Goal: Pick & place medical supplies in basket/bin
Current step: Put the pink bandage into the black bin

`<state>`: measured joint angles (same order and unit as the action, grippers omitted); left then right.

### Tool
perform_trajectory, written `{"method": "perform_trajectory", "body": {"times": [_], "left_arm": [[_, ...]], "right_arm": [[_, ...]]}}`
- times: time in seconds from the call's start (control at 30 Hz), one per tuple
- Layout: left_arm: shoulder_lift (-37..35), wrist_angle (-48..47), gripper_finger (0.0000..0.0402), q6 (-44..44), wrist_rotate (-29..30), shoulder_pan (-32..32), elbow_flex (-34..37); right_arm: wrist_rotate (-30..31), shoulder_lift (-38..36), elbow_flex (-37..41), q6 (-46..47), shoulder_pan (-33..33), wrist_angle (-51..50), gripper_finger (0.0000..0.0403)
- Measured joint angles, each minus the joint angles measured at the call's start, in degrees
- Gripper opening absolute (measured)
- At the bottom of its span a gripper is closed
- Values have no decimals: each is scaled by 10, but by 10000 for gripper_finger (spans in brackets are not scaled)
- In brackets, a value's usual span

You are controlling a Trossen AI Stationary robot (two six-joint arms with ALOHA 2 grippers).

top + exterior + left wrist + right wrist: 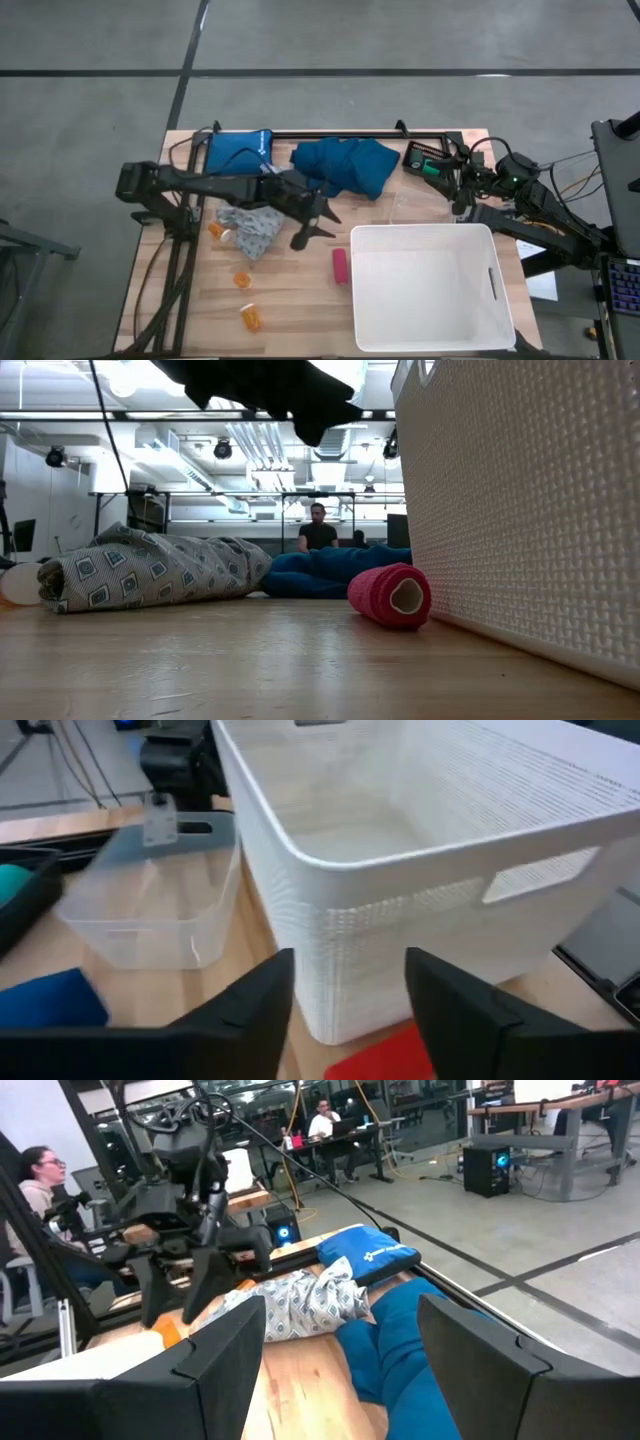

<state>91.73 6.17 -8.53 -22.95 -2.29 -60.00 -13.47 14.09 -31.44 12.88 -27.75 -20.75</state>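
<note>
**Left pincer open over the worktop, tub empty**

The left pincer [318, 222] hangs above the worktop [290, 300] between the patterned cloth [250, 228] and the tub [428, 287], its two fingers spread wide and holding nothing. Its wrist view looks past those fingers at the tub's near corner and slot handle, with the pink-red cylinder [385, 1058] just below — the cylinder lies on the wood close to the tub's left wall.

The tub sits at the front right of the worktop; nothing shows inside it. The teal garment [347, 166] is bunched at the back middle, beside a blue pouch [238, 152] to its left. The patterned cloth lies in front of the pouch, crumpled. Three orange bottles [243, 280] are scattered on the left front: one touching the patterned cloth's left edge, one further forward, one nearest the front edge, lying on its side. A clear plastic container [150, 910] stands behind the tub.

The right pincer [459, 196] waits at the back right, above the clear container — fingers apart, empty. People [38, 1175] sit at desks in the room beyond.
</note>
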Motion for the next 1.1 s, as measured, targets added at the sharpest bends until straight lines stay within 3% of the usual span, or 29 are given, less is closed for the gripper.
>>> {"method": "perform_trajectory", "body": {"times": [0.17,0.33,0.77,1.1], "left_arm": [[14,-1,259,-44,-18,0,-4],[14,-17,285,-153,-26,1,17],[21,-104,273,-273,-54,21,23],[100,-98,260,-264,-52,30,16]], "right_arm": [[0,0,0,0,0,0,256],[0,0,0,0,0,0,256],[0,0,0,0,0,0,256],[0,0,0,0,0,0,256]]}}
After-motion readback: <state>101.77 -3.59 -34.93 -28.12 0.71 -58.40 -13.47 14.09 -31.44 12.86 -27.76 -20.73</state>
